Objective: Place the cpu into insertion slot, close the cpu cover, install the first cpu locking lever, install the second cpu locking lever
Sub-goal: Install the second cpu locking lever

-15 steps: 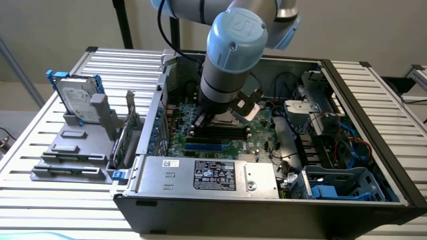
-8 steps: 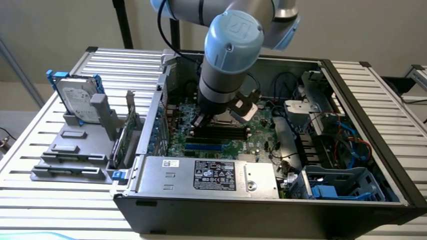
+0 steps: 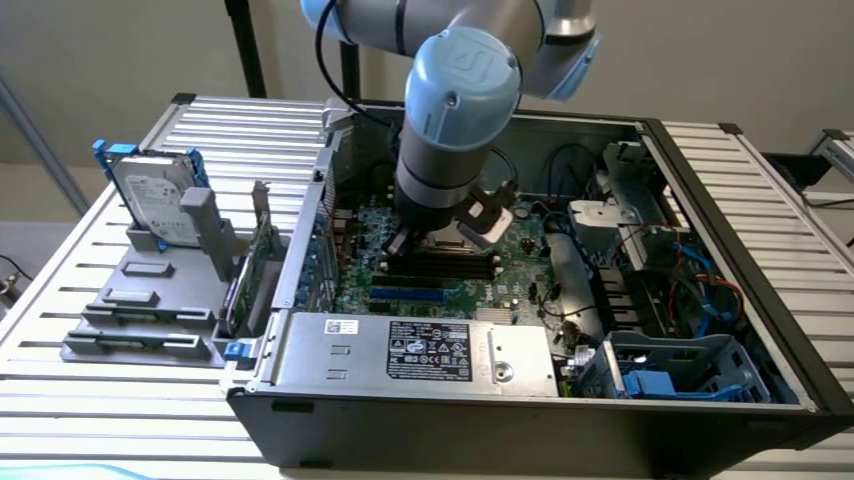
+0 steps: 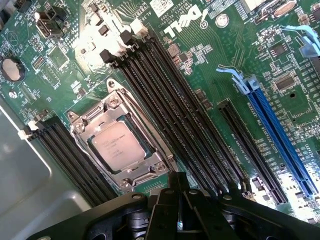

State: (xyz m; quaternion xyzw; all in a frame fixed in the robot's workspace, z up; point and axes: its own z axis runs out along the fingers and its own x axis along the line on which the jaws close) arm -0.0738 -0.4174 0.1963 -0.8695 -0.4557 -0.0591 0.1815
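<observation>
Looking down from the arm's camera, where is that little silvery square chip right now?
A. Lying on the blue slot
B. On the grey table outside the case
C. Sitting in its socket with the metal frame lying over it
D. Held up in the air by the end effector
C: the cpu sits in the insertion slot, its face showing through the window of the cpu cover.

We see soft, even daylight in the exterior view, with the inside of the computer case (image 3: pixel 667 300) darker. In the wrist view a strong glare burns out the white clips (image 4: pixel 107 37), and the gripper (image 4: pixel 180 210) is dark and out of focus.
</observation>
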